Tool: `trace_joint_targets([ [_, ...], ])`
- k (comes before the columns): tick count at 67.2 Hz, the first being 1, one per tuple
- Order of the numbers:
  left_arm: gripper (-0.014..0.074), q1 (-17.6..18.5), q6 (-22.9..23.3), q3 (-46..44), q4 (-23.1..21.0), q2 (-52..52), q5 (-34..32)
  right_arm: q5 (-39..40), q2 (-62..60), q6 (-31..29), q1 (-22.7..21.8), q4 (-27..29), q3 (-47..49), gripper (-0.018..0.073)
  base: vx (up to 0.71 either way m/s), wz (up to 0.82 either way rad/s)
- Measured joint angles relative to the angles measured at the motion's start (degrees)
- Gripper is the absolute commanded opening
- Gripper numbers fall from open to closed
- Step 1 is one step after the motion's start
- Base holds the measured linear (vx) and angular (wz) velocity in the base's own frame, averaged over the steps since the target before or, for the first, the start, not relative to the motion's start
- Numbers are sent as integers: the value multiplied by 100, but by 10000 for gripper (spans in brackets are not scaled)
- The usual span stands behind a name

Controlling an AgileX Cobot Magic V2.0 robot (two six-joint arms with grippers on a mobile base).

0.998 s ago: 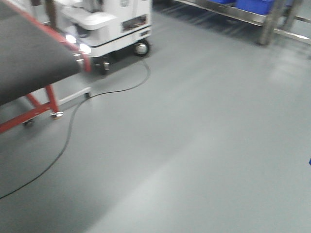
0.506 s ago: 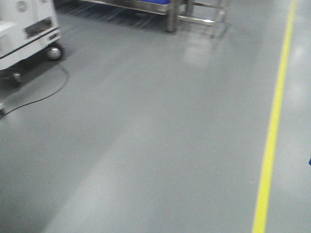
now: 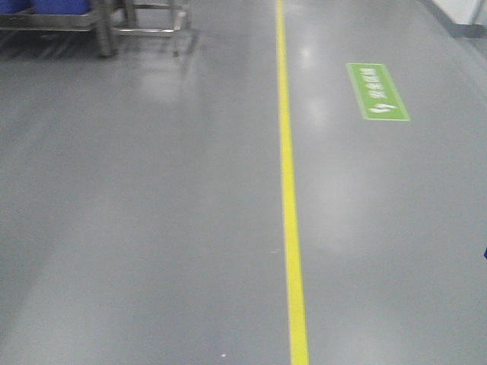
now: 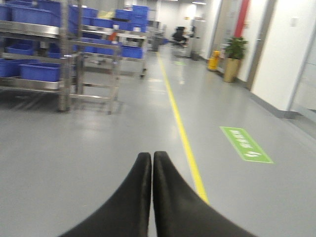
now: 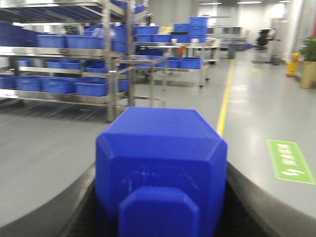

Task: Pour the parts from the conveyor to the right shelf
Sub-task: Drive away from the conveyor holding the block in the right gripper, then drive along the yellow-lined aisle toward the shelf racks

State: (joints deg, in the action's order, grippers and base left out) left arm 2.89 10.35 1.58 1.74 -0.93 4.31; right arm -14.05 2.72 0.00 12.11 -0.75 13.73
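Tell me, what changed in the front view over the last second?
The view swung right: the conveyor and white cart slid off the left edge, the steel rack drifted to the top left, and the yellow line and green floor sign came into view. The grey floor looks unchanged.

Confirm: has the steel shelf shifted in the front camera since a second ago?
Yes, in frame only: the shelf slid from upper right to upper left, and the yellow floor line slid left with it, so the view swung right.
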Motion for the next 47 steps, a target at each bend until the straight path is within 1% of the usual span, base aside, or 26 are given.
trace_joint_targets([
  [11,-6,0,0,0,0,0,0,0,0,0,0,0,0,-4,10,-59],
  [24,-6,0,0,0,0,0,0,0,0,0,0,0,0,-4,17,-39],
  [36,-6,0,0,0,0,0,0,0,0,0,0,0,0,-4,25,-26],
  [47,-6,0,0,0,0,0,0,0,0,0,0,0,0,-4,35,-9],
])
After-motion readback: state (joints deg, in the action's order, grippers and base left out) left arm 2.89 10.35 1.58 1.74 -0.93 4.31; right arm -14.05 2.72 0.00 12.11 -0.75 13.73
